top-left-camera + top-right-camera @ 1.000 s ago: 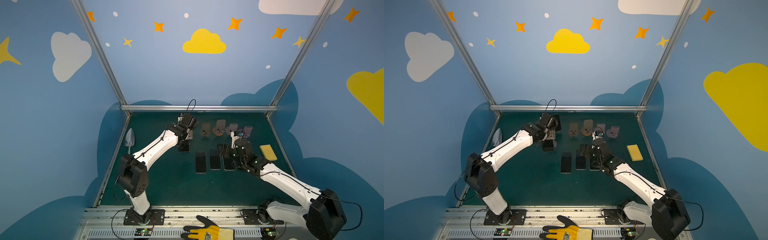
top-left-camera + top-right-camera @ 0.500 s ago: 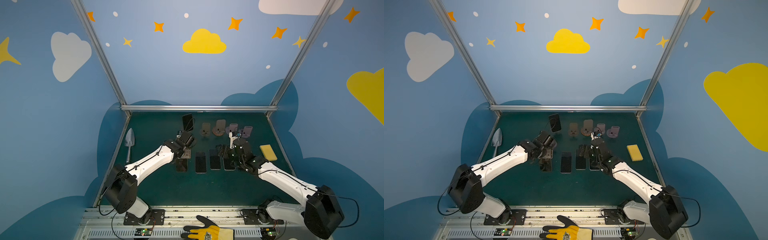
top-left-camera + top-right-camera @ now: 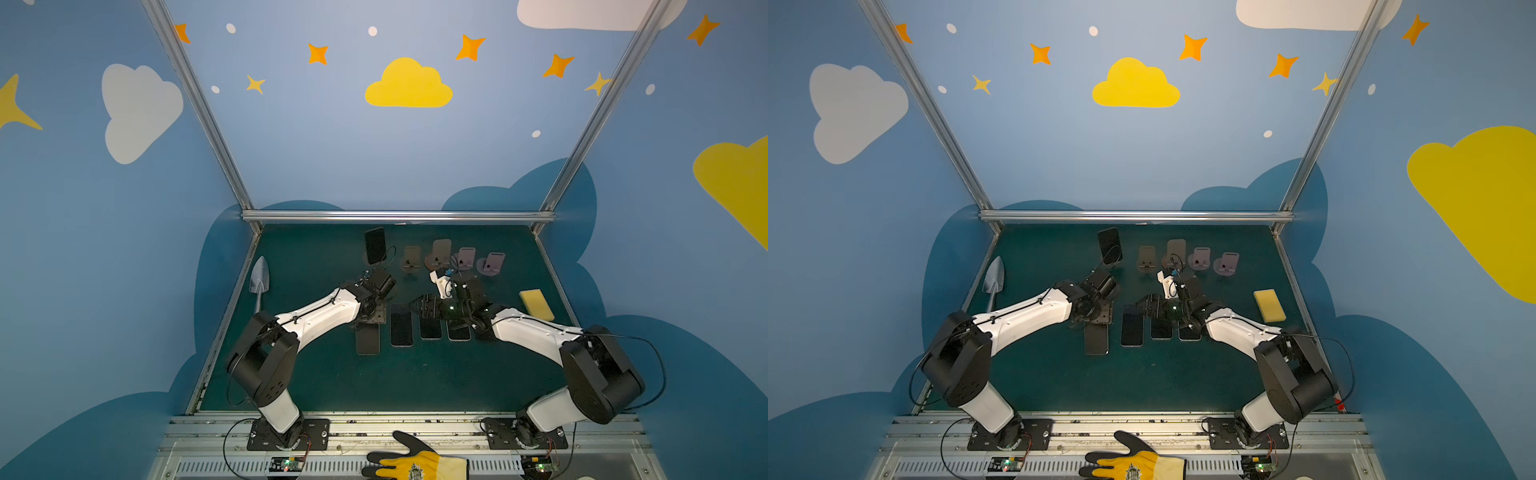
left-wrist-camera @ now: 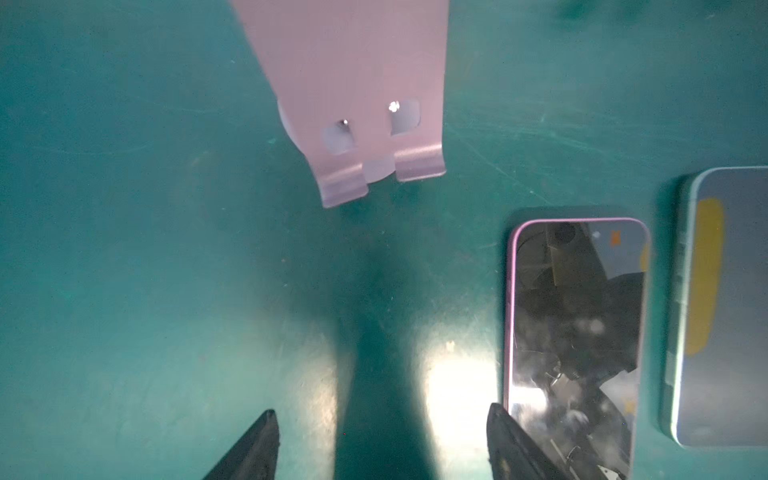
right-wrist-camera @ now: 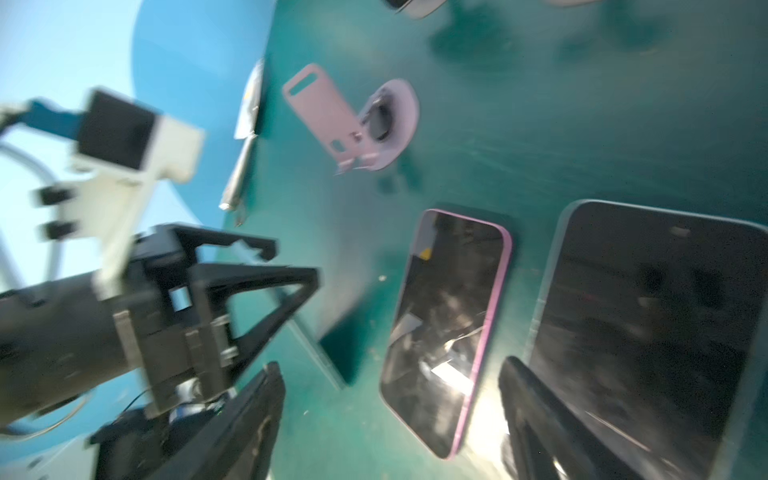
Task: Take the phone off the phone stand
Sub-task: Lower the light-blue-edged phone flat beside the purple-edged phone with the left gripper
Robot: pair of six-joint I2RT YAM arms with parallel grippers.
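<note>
Left pincer point(image 5: 216, 328) blurred, grip unclear

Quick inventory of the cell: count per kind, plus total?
Phones: 6 (4 in the front row, 1 at the left gripper, 1 upright at the back)
Empty phone stands: 4
Trowel: 1
Sponge: 1
Glove: 1
Total: 13
</note>
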